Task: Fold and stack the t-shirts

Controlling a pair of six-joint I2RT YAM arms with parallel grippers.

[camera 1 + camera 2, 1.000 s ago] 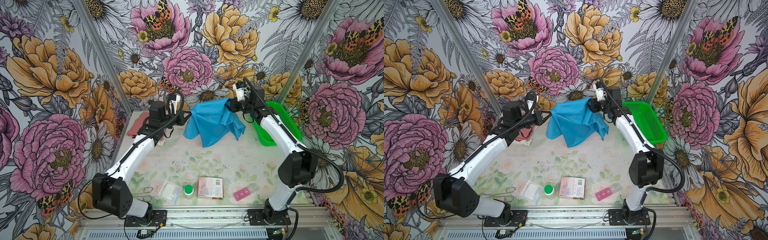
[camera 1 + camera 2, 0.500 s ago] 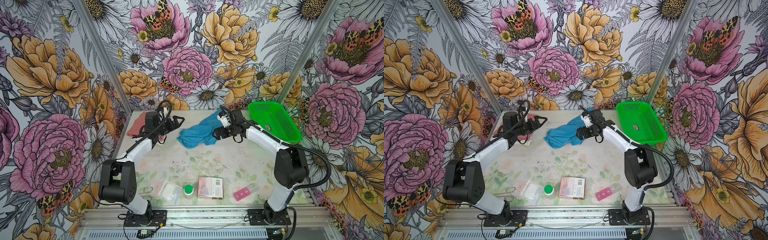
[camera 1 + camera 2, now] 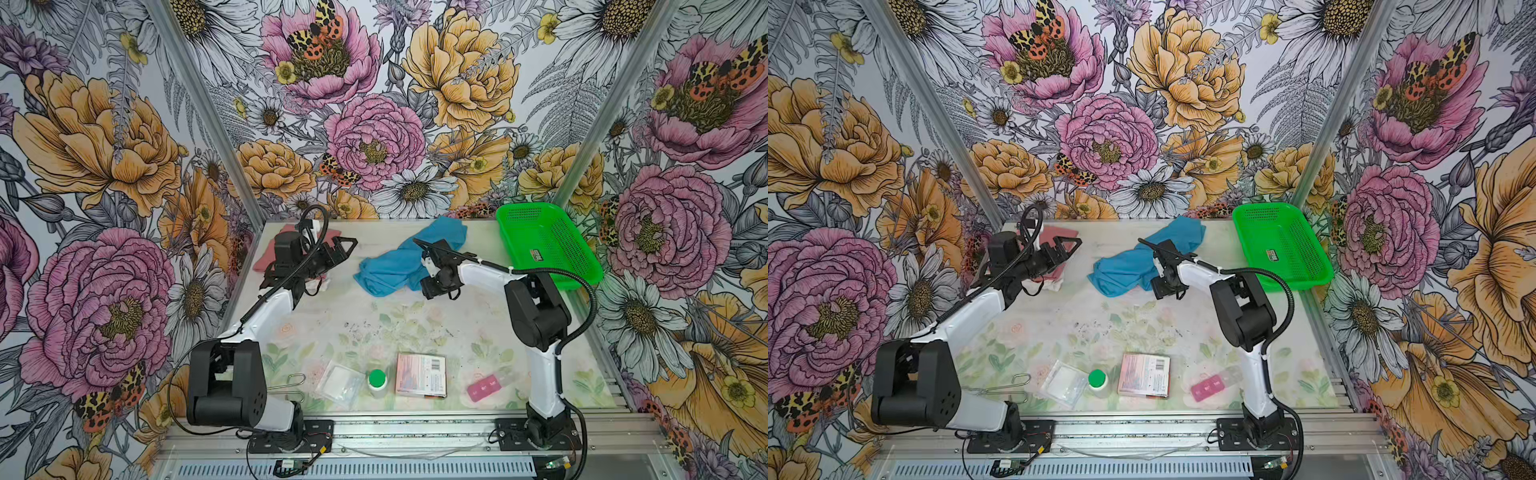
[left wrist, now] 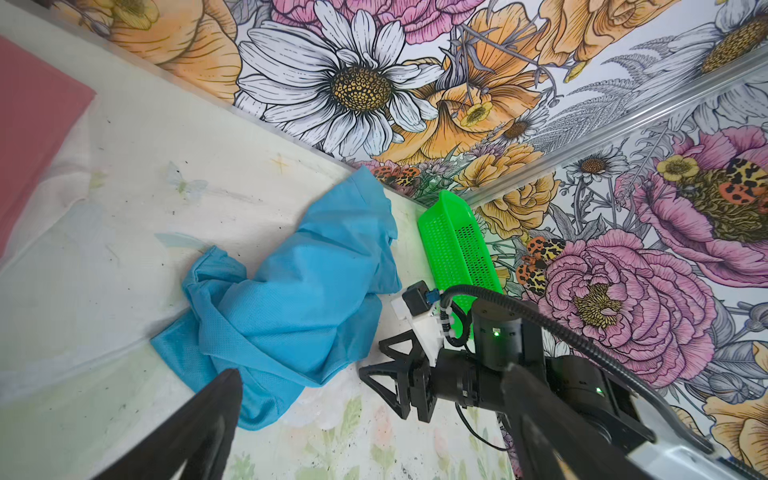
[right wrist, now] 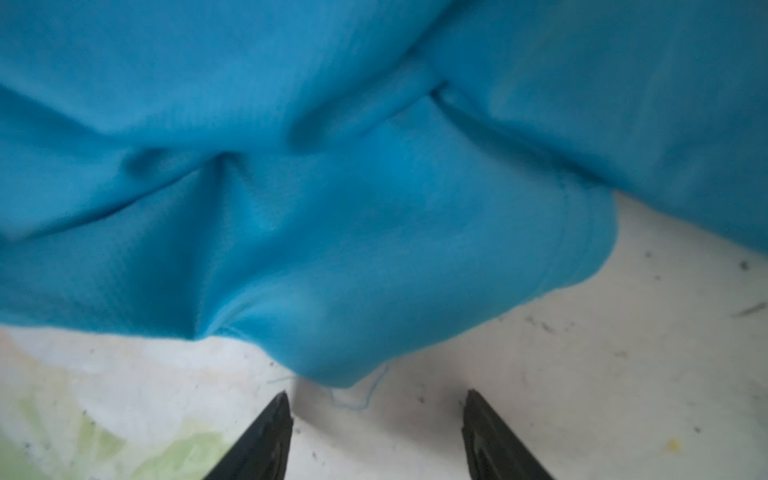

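Tabletop [image 3: 374,316] near twelve o'clock now bears the dropped, crumpled sky-blue cloth t-shirt [image 3: 395,268]; left gripper [image 3: 344,250] and right gripper [image 5: 376,399] gape empty; folding likely restarts.

No text, brand or number is legible in any view. A barcode [image 3: 434,365] is printed at the far right corner of the flat pink box [image 3: 417,378] lying at the near middle of the scene. The fine print beside it shows in both top views but is too small to read. A small dark sticker [image 3: 535,255] sits on the floor of the green basket [image 3: 524,214] at the far right, and pale marks show on the pink case [image 3: 484,386] at the near right; both are unreadable.
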